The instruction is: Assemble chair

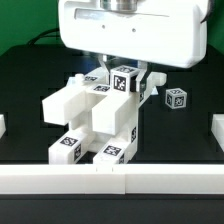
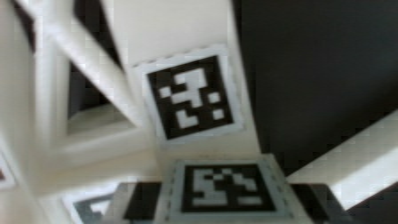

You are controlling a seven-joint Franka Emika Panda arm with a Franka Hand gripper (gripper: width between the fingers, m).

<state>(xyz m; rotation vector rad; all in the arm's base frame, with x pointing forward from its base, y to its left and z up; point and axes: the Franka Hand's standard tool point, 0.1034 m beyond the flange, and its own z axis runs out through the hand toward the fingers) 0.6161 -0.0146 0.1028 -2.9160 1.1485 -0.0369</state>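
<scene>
The partly built chair (image 1: 95, 118), a cluster of glossy white blocks bearing black-and-white square tags, stands directly beneath the gripper (image 1: 122, 72) on the black table (image 1: 30, 75), its tagged feet reaching down toward the white front rail (image 1: 110, 180). The uppermost tagged block (image 1: 124, 80) sits right at the gripper's fingertips, and the jaws appear drawn in narrow around it; whether they truly clamp it cannot be told from the exterior view. In the wrist view the same structure fills the picture at very close range: a long white bar with a tag (image 2: 192, 97) runs away from the camera, a second tagged face (image 2: 222, 188) lies nearest the lens, and slanted white struts cross beside them, with black table filling much of the right side. Away from the gripper, toward the exterior view's right, a small loose tagged cube (image 1: 176, 98) rests alone on the table, well apart from the chair, with bare black surface between them. More bare surface lies on the chair's other side, toward the exterior view's left. White rails border the work area at both sides, the right one (image 1: 216, 135) standing beyond the cube. The arm's broad white housing (image 1: 125, 30) hangs over the whole assembly
</scene>
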